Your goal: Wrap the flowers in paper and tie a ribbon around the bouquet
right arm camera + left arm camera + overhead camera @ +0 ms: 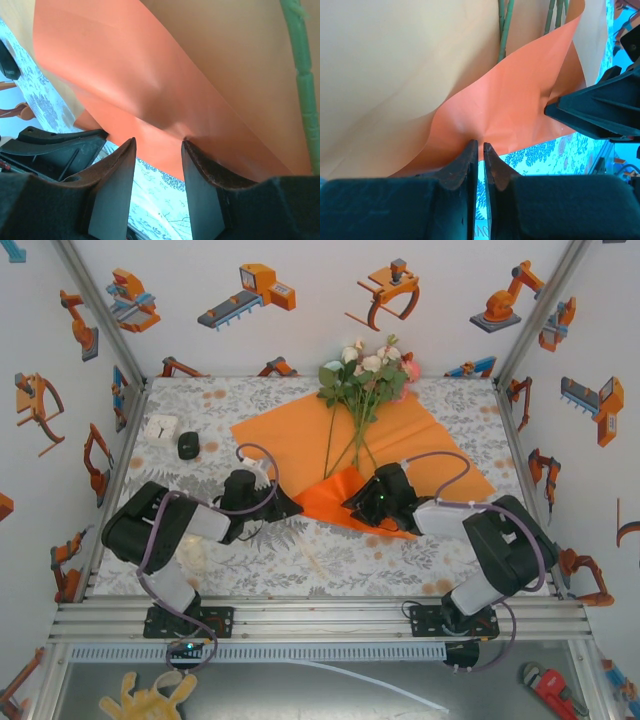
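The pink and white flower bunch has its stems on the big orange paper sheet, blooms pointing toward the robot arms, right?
Not quite. The pink and white flower bunch has its stems on the big orange paper sheet, but its blooms point the opposite way, toward the back wall; the top view shows this.

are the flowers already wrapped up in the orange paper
No, the flowers lie on top of the mostly flat paper with their stems bare.
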{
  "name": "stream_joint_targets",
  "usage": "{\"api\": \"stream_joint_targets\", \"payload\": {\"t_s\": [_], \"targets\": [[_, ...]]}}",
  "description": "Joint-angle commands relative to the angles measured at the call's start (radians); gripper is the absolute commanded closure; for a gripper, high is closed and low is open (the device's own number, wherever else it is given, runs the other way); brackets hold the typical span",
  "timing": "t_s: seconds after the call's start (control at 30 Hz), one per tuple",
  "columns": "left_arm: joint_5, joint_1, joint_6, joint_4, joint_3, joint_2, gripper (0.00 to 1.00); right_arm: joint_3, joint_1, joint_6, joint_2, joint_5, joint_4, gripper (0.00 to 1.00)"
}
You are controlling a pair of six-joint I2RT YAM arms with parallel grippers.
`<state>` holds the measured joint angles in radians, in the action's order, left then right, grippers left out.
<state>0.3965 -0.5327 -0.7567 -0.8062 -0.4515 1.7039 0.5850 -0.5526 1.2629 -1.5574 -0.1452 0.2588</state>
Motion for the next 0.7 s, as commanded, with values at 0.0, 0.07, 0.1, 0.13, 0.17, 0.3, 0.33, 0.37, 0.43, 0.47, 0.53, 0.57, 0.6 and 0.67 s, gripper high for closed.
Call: {"api": "stream_joint_targets", "payload": {"t_s": [0.0,0.07,0.1,0.13,0.17,0.3,0.33,0.37,0.43,0.47,0.53,0.57,0.6,0.67], "targets": [[-0.049,0.009,0.006,0.08,0.032,-0.053,0.81,-0.015,0.009,-0.048,-0.024,0.057,-0.139,0.57],[-0.069,0.007,0.057,0.165,0.006,-0.093,0.8,-0.031,0.014,-0.057,0.014,0.062,-0.152,0.57],[-0.071,0.009,0.082,0.2,-0.008,-0.102,0.8,-0.038,0.017,-0.062,0.035,0.066,-0.163,0.57],[-0.078,0.009,0.106,0.231,-0.026,-0.111,0.8,-0.047,0.019,-0.073,0.061,0.074,-0.181,0.56],[-0.086,0.011,0.126,0.26,-0.04,-0.116,0.8,-0.053,0.023,-0.083,0.086,0.083,-0.207,0.56],[-0.079,0.04,0.137,0.273,-0.073,-0.103,0.79,-0.112,0.053,-0.089,0.177,0.104,-0.262,0.55],[-0.064,0.047,0.134,0.266,-0.083,-0.095,0.79,-0.134,0.064,-0.089,0.207,0.105,-0.26,0.55],[-0.053,0.052,0.133,0.266,-0.094,-0.088,0.79,-0.15,0.076,-0.089,0.231,0.105,-0.265,0.55],[-0.044,0.053,0.133,0.269,-0.109,-0.074,0.79,-0.171,0.102,-0.099,0.266,0.088,-0.275,0.55],[-0.041,0.053,0.13,0.265,-0.111,-0.066,0.79,-0.176,0.114,-0.109,0.282,0.082,-0.284,0.55],[-0.024,0.053,0.117,0.242,-0.102,-0.059,0.8,-0.176,0.135,-0.131,0.319,0.079,-0.321,0.54],[-0.01,0.053,0.114,0.228,-0.095,-0.061,0.8,-0.175,0.141,-0.144,0.334,0.075,-0.331,0.54],[0.011,0.053,0.112,0.212,-0.086,-0.068,0.8,-0.168,0.148,-0.157,0.352,0.073,-0.35,0.54],[0.028,0.049,0.122,0.213,-0.068,-0.123,0.8,-0.146,0.157,-0.18,0.384,0.076,-0.406,0.54]]}}
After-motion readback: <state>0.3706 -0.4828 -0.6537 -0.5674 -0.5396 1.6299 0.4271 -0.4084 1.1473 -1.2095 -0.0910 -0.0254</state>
